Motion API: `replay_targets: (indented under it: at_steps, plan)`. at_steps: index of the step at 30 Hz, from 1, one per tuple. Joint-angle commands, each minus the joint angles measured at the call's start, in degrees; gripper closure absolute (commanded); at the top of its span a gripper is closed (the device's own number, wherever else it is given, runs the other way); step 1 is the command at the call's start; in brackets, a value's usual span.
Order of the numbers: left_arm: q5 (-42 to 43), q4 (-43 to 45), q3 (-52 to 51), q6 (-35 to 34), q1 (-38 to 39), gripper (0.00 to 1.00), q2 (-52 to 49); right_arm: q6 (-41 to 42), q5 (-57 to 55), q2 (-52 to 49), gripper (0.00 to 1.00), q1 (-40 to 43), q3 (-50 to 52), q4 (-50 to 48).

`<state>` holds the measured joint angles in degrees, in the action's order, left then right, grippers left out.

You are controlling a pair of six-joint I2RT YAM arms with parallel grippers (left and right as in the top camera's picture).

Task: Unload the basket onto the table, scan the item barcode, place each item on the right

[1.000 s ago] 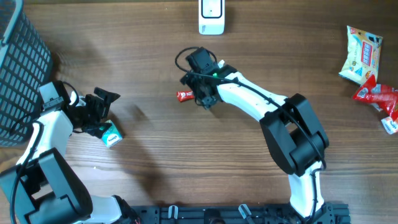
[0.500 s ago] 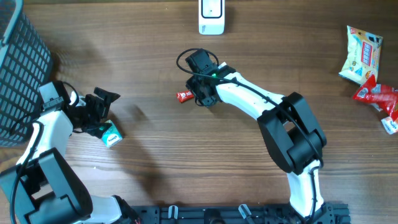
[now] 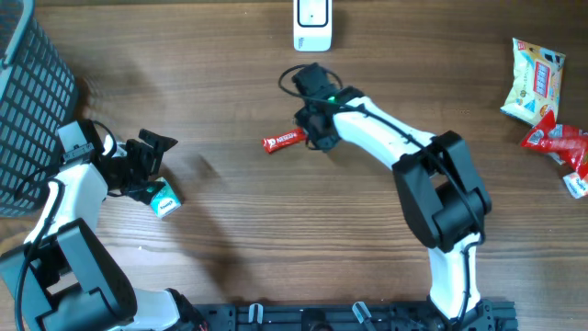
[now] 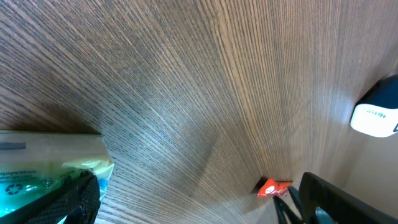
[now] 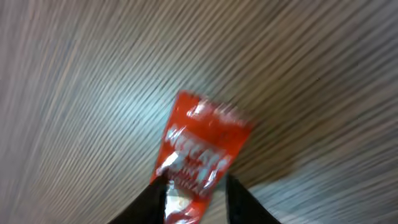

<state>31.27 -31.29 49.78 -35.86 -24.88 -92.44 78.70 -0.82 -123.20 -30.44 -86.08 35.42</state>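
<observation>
the right gripper (image 5: 196, 198) has its jaws still open around one end of the red sachet (image 3: 283, 140), in front of the white scanner (image 3: 312, 25), probably leaving the printed face free to show it, while the left gripper (image 3: 150, 170), far left of the scanner, gapes wide and empty by a green packet (image 3: 165, 199).

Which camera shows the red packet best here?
Right wrist: the red packet fills mid-frame, its near end between the fingers of the right hand, though motion-blurred. Overhead shows it small, one end hidden by the right gripper; left wrist catches only a corner at the bottom edge.

Red sachet (image 3: 283, 141) w/ white text, brown woodgrain table (image 3: 276, 239), teal pkt (image 3: 165, 199)
</observation>
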Motion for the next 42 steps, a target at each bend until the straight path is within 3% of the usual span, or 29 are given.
replay_targets:
  at_steps: [1, 6, 15, 17, 21, 33, 42]
  plan:
    - [-0.96, 0.0, 0.15, 1.11, -0.26, 0.0, 0.61, -3.74, -4.7, -3.08, 0.82, 3.78, 1.95, 5.33]
    - [-0.96, 0.0, 0.15, 1.11, -0.26, 0.0, 0.61, -10.82, 4.07, -2.89, 0.82, 7.23, 1.57, 6.01]
    - [-0.96, -0.02, 0.15, 1.11, -0.26, 0.0, 0.61, -15.76, 8.96, 0.17, 0.43, 7.15, -2.49, 6.03]
    - [-0.96, 0.0, 0.15, 1.11, -0.26, 0.0, 0.61, -15.8, 10.05, 1.11, 0.38, 6.97, -2.93, 5.95]
    - [-0.96, -0.02, 0.15, 1.11, -0.26, 0.0, 0.61, -14.84, 12.68, 1.33, 0.38, 5.64, -2.89, 6.03]
    - [-0.96, 0.0, 0.15, 1.11, -0.26, 0.0, 0.61, 2.14, 9.14, 0.92, 0.4, -2.75, -2.86, 1.33]
    - [-0.96, -0.02, 0.15, 1.11, -0.26, 0.0, 0.61, 7.04, 8.2, -3.26, 0.5, -3.04, -2.84, 1.53]
